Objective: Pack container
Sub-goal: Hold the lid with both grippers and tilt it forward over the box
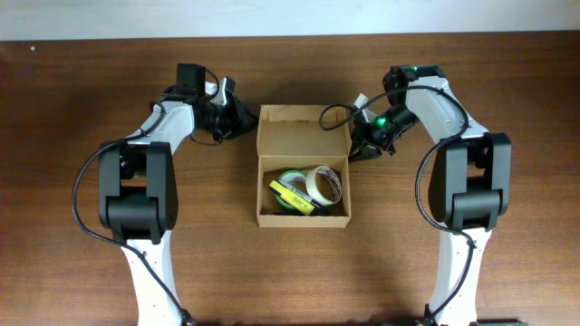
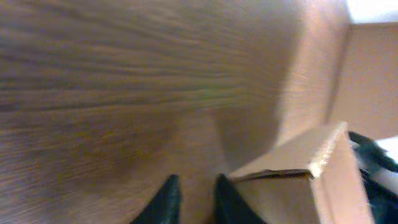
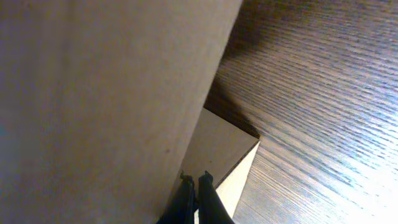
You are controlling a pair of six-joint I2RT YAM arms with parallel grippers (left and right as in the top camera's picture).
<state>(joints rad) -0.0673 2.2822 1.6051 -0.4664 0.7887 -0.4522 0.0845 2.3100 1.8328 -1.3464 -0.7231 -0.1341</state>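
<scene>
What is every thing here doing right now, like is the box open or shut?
container: flap lid open, things inside.
cream tape roll: in the container, tilted on edge.
green tape roll: in the container, partly under the yellow item.
yellow item: lying in the container.
left gripper: fingers slightly apart, empty.
right gripper: fingers together, close beside the cardboard.

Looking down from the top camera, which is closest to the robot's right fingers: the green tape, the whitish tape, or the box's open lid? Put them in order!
From the right gripper:
1. Lid flap, open, right beside the fingers.
2. Whitish tape roll, inside the box, on its right side.
3. Green tape roll, inside too, on the left side.
</scene>
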